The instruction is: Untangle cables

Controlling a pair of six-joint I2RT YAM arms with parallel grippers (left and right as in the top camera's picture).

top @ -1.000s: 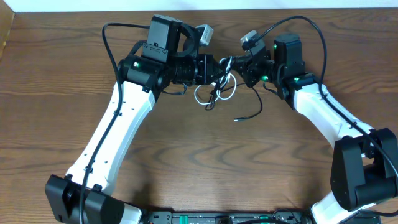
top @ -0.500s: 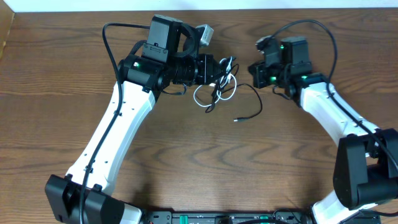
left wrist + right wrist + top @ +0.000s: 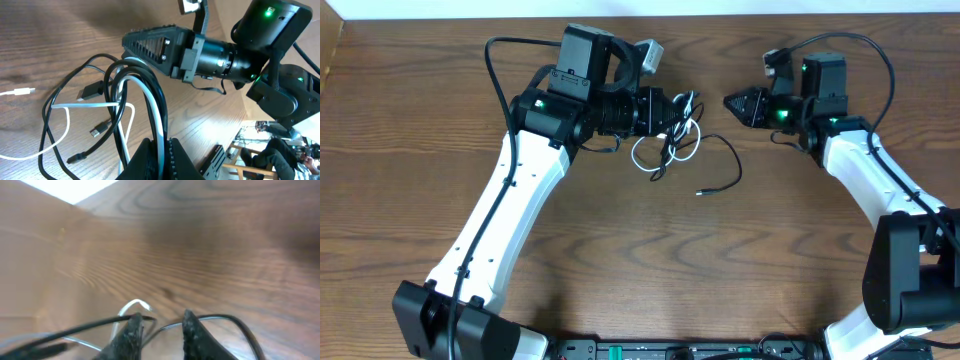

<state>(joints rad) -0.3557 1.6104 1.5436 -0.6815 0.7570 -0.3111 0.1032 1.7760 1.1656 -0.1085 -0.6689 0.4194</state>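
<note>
Pulled back rightward from the cables (image 3: 670, 140), the right hand (image 3: 730, 102) sits parted, seemingly empty, while the left hand (image 3: 672, 112) clamps those limp, light cords trailing on the surface (image 3: 620, 250), best gripped near the loose black plug (image 3: 699, 190).

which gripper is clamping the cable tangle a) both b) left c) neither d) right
b: the left wrist view shows the left gripper shut on the black and white cables, while overhead the right gripper sits apart from them.
</note>
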